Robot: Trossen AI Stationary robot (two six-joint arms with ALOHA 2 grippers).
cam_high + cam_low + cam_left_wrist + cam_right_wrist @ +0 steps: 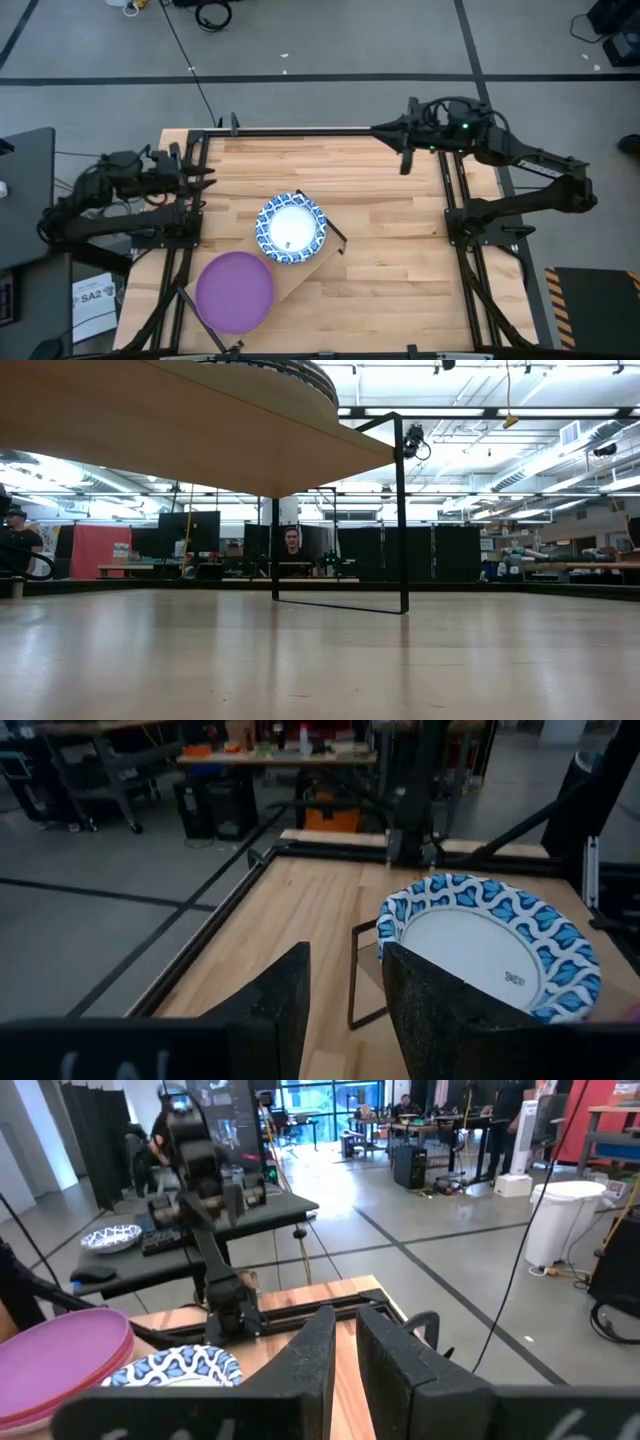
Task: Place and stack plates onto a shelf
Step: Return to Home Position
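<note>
Plates (pixel 291 228) on shelf (pixel 300 277), arms at table edges

The dark six-joint left arm lies folded at the table's left edge, its two-finger left gripper (pixel 205 181) pointing inward over the wood, empty, with a clear gap between its dark fingers (pixel 285 1010). The dark right arm reaches along the far edge, elbow bent back at the right side; its right gripper (pixel 405 160) holds nothing, fingers (pixel 315 1350) narrowly apart.
</note>
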